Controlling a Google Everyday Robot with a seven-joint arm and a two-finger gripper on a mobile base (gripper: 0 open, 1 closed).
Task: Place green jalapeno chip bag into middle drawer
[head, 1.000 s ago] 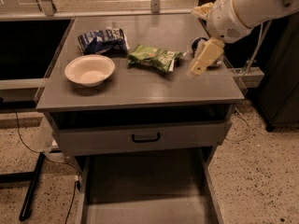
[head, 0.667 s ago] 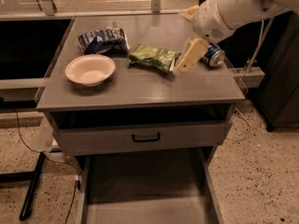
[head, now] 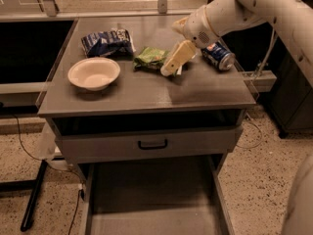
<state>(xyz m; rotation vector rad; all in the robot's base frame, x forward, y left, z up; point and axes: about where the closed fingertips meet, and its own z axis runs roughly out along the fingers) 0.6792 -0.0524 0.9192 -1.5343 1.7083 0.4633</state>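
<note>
End effector (head: 172, 65) sits at the right end of the bag (head: 149, 57) on the bench (head: 146, 91) — it's fully open. Best bet: pinch the foil firmly, then lift clear before heading to the drawer (head: 151, 202).

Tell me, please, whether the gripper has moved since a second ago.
Yes. The gripper has slid away from the soda can, which it earlier hid, toward the green jalapeno chip bag, and now sits at that bag's can-side edge.
</note>
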